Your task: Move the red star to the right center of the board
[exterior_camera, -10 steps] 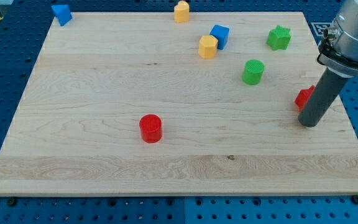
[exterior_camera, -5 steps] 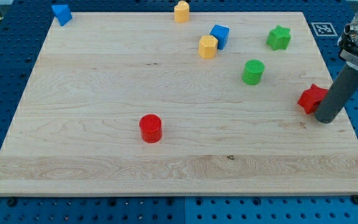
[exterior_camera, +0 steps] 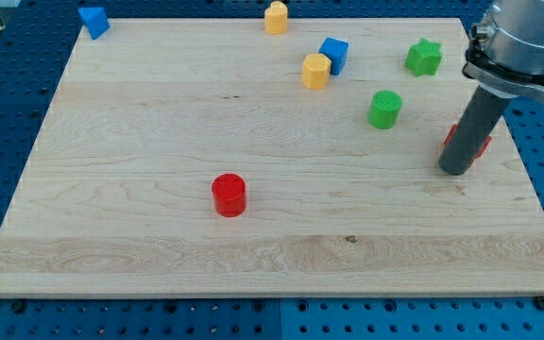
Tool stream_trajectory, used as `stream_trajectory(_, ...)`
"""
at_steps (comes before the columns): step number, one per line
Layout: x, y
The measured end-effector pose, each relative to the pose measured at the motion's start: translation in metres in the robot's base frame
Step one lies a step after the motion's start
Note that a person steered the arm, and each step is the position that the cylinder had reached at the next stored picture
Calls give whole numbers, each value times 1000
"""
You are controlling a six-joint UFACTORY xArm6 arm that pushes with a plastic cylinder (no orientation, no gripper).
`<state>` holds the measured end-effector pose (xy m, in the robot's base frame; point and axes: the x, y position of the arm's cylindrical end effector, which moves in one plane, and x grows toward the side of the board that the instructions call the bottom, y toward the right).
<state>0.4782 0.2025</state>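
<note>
My tip (exterior_camera: 455, 172), the lower end of a straight dark rod, rests on the wooden surface (exterior_camera: 159, 123) near its right edge, about halfway up the view. This end effector has no jaws, so it neither opens nor closes and grips nothing. The red star (exterior_camera: 481, 142) sits just behind and to the right of the rod, which hides most of it; only slivers of red show on either side. Whether the tip touches the star cannot be told. The star lies at the right side of the surface, roughly mid-height.

To the left of the tip and a little higher stands a green cylinder (exterior_camera: 384, 109). Above it, nearer the view's top right, is a green star (exterior_camera: 424, 58). Further left, a blue cube (exterior_camera: 333, 55) and a yellow block (exterior_camera: 315, 71) sit touching or almost touching. Another yellow block (exterior_camera: 276, 17) stands at the top edge. A blue block (exterior_camera: 93, 20) sits at the top left corner. A red cylinder (exterior_camera: 229, 195) stands alone, well apart, left of centre and lower.
</note>
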Motion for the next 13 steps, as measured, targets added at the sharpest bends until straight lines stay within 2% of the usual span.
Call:
stream_trajectory(2, -7, -18)
stream_trajectory(5, -6, 13)
stream_trajectory(6, 0, 13)
stream_trajectory(7, 33, 14)
stream_trajectory(8, 45, 25)
stream_trajectory(11, -4, -4)
stream_trajectory(12, -2, -3)
stream_trajectory(13, 19, 13)
